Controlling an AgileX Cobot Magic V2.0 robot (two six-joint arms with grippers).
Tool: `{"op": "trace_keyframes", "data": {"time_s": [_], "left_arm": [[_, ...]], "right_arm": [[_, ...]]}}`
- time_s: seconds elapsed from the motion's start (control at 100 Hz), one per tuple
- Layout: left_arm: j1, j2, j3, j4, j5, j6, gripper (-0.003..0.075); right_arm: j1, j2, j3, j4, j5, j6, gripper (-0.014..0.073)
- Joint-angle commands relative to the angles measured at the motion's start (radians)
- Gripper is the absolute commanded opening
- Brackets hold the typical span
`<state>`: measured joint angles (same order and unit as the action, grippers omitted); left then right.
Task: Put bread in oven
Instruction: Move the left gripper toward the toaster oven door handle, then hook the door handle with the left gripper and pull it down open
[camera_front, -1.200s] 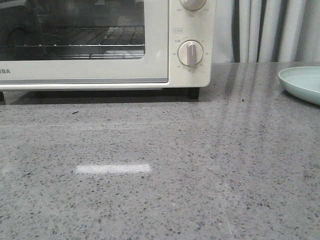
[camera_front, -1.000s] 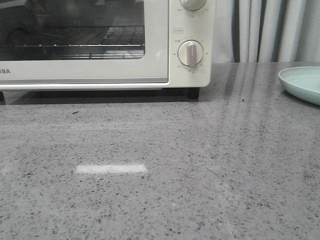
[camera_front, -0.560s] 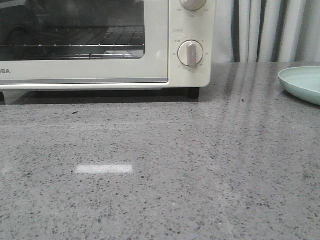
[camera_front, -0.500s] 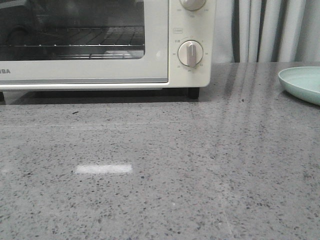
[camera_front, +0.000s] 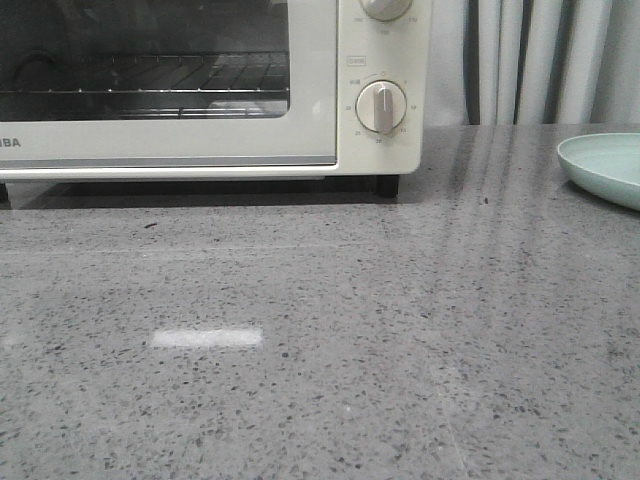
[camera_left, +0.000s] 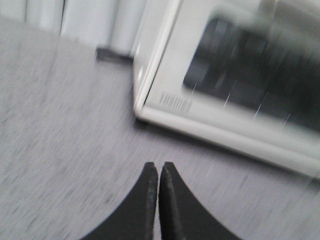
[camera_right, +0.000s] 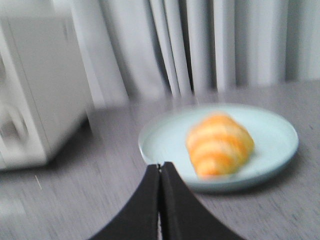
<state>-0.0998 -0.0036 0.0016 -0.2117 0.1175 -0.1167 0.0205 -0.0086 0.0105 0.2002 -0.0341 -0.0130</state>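
The cream-white oven (camera_front: 200, 90) stands at the back left of the grey counter with its glass door closed; it also shows in the left wrist view (camera_left: 230, 85) and the right wrist view (camera_right: 35, 95). The bread (camera_right: 219, 144), a golden-brown croissant roll, lies on a pale green plate (camera_right: 165, 137) in the right wrist view. My right gripper (camera_right: 160, 166) is shut and empty, just short of the plate's rim. My left gripper (camera_left: 158, 166) is shut and empty, above the counter near the oven's front left corner. Neither gripper shows in the front view, and the bread is hidden there.
Only the plate's edge (camera_front: 605, 165) shows at the far right of the front view. Grey-white curtains (camera_front: 540, 60) hang behind the counter. Two round dials (camera_front: 381, 107) sit on the oven's right panel. Both wrist views are motion-blurred.
The bright reflection on the counter in the front view has shortened. The oven and plate have not moved.
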Motion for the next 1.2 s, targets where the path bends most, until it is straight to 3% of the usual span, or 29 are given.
{"op": "trace_keyframes", "data": {"time_s": [0.0,0.16,0.34,0.41,0.47,0.56,0.65,0.84,1.04,1.19], "left_arm": [[0.002,-0.029,0.021,-0.241,-0.236,-0.011,-0.0021],[0.002,-0.029,0.021,-0.550,-0.307,-0.011,-0.0021],[0.002,-0.029,0.006,-0.573,-0.286,-0.011,-0.0021],[0.002,-0.025,-0.043,-0.509,-0.255,0.002,-0.0021],[0.002,-0.001,-0.110,-0.351,-0.186,0.024,-0.0021],[0.002,0.085,-0.246,-0.121,-0.063,0.030,-0.0021],[-0.010,0.223,-0.370,0.016,-0.016,0.030,-0.0021],[-0.085,0.530,-0.576,0.042,-0.014,0.060,-0.0021],[-0.290,0.743,-0.735,0.044,-0.014,0.256,-0.0021],[-0.387,0.878,-0.833,0.094,-0.016,0.265,-0.0020]], "right_arm": [[0.001,-0.020,0.012,0.121,-0.149,0.005,-0.0069],[0.001,-0.020,0.012,0.190,-0.144,0.005,-0.0069],[0.001,-0.020,-0.016,0.247,-0.156,0.005,-0.0069],[0.001,-0.013,-0.064,0.244,-0.094,0.003,-0.0069],[0.001,0.011,-0.114,0.222,0.002,-0.010,-0.0069],[0.001,0.075,-0.205,0.112,0.132,-0.010,-0.0069],[0.001,0.164,-0.289,0.001,0.206,-0.010,-0.0069],[0.001,0.337,-0.408,-0.058,0.199,-0.010,-0.0069],[0.001,0.385,-0.440,-0.058,0.208,-0.010,-0.0069],[0.001,0.385,-0.440,-0.058,0.224,-0.010,-0.0069]]}}
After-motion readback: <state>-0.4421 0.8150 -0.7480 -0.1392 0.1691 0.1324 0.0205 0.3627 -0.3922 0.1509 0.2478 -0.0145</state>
